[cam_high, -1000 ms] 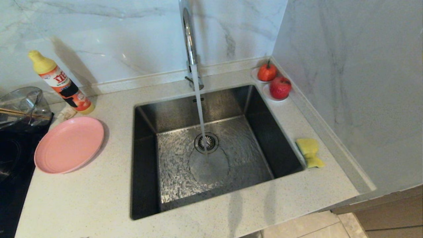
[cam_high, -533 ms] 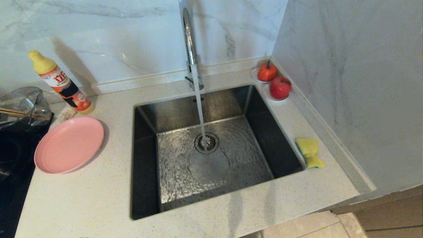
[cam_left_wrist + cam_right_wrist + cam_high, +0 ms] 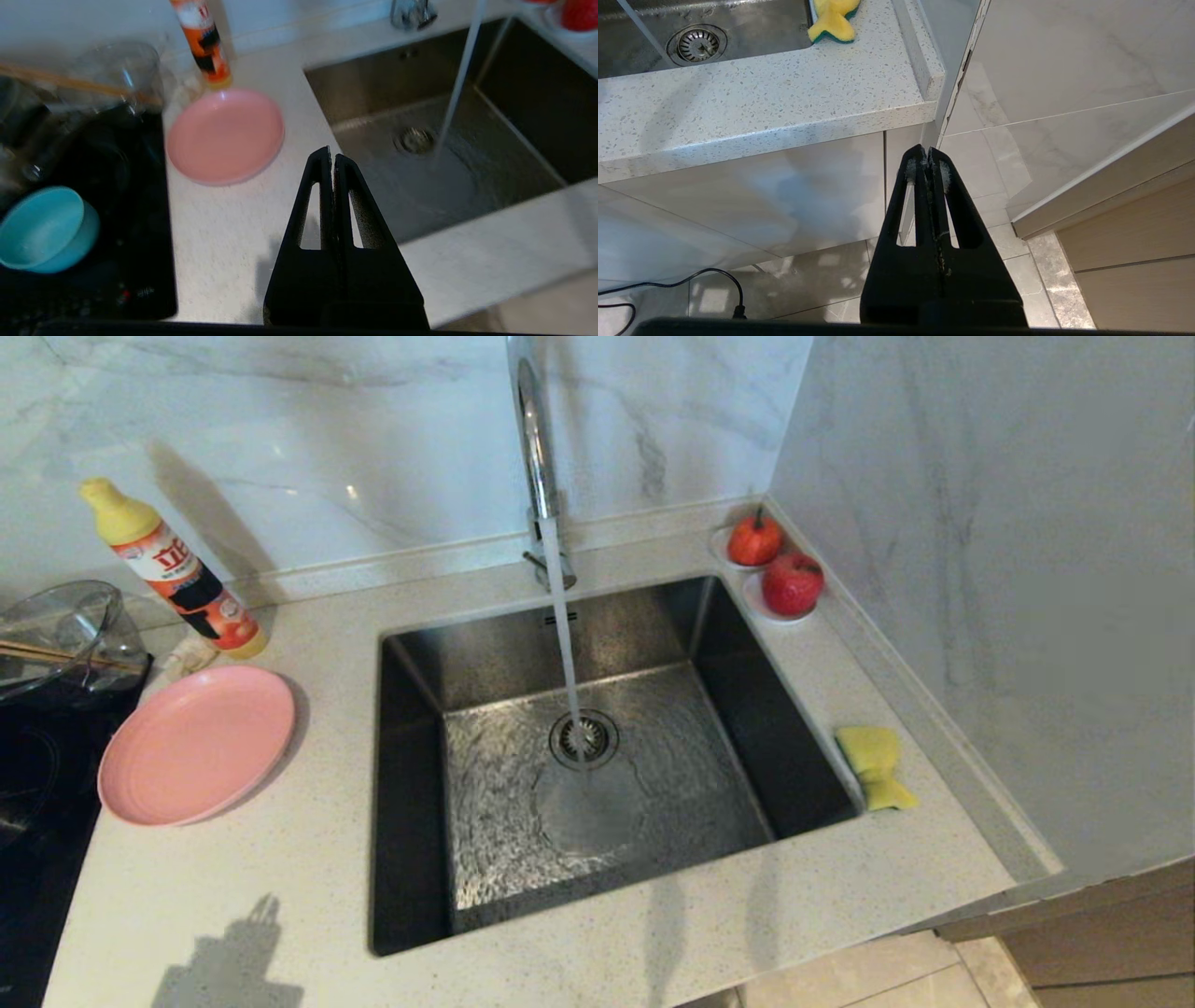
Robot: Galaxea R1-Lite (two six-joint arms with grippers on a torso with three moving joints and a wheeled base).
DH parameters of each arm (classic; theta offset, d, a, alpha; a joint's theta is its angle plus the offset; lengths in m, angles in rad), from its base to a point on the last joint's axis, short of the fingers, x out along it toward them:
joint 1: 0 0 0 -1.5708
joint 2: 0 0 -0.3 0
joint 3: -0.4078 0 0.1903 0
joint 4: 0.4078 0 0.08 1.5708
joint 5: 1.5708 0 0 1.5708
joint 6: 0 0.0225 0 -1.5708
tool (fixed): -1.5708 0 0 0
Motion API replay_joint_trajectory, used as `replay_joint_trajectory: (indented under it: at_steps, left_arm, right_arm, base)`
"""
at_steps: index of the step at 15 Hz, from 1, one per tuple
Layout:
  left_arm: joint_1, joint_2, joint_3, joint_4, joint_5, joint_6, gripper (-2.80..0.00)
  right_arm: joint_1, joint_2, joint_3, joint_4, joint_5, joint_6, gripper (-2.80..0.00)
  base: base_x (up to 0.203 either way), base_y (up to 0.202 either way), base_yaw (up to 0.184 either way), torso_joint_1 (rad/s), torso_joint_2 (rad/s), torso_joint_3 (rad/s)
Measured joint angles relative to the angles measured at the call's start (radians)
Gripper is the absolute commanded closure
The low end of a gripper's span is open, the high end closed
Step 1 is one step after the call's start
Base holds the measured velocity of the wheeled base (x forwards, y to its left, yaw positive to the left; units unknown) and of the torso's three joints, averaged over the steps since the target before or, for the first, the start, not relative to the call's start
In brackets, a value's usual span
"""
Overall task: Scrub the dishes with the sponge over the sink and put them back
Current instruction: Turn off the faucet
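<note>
pink plate (image 3: pixel 225 135) beyond left end effector (image 3: pixel 332 157)

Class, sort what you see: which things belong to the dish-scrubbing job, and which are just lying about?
Job: pink plate, teal bowl, sponge, sink, tap.
Lying about: detergent bottle, glass bowl, two red fruits.

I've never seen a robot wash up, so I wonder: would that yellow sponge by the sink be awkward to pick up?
Probably easy. The sponge looks like soft foam with a pinched waist, so it should squash and give a natural place to grip. It lies flat and looks dry on the counter, so it is unlikely to roll or slip. It sits right at the sink edge; a nudge might drop it in.
</note>
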State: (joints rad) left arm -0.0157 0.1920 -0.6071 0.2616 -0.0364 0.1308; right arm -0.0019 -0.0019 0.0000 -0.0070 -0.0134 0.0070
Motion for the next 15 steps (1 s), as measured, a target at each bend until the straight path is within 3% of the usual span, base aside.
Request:
replay_joint_trajectory:
  at_steps: [2, 5, 9, 12, 15]
  left_arm:
    - [-0.001, 0.150, -0.142, 0.114, -0.015, -0.058, 0.00]
    - [-0.002, 0.442, -0.317, 0.183, -0.082, -0.204, 0.00]
    - [-0.009, 0.826, -0.499, 0.209, -0.267, -0.407, 0.00]
    - [-0.033, 1.066, -0.561, 0.159, -0.401, -0.549, 0.00]
    - [-0.061, 1.253, -0.577, -0.013, -0.495, -0.701, 0.00]
  right_arm:
    - [0.000, 0.000, 0.000, 0.000, 0.000, 0.000, 0.00]
    - [0.000, 0.000, 0.000, 0.000, 0.000, 0.000, 0.00]
    - [0.000, 0.000, 0.000, 0.000, 0.000, 0.000, 0.00]
    - [0.000, 0.000, 0.000, 0.000, 0.000, 0.000, 0.00]
    - [0.000, 0.001, 0.000, 0.000, 0.000, 0.000, 0.00]
  base:
    - [0.000, 0.000, 0.000, 0.000, 0.00, 0.000]
    - [0.000, 0.000, 0.000, 0.000, 0.00, 0.000]
    - [0.000, 0.000, 0.000, 0.000, 0.00, 0.000]
    - [0.000, 0.000, 0.000, 0.000, 0.00, 0.000]
    - [0.000, 0.000, 0.000, 0.000, 0.00, 0.000]
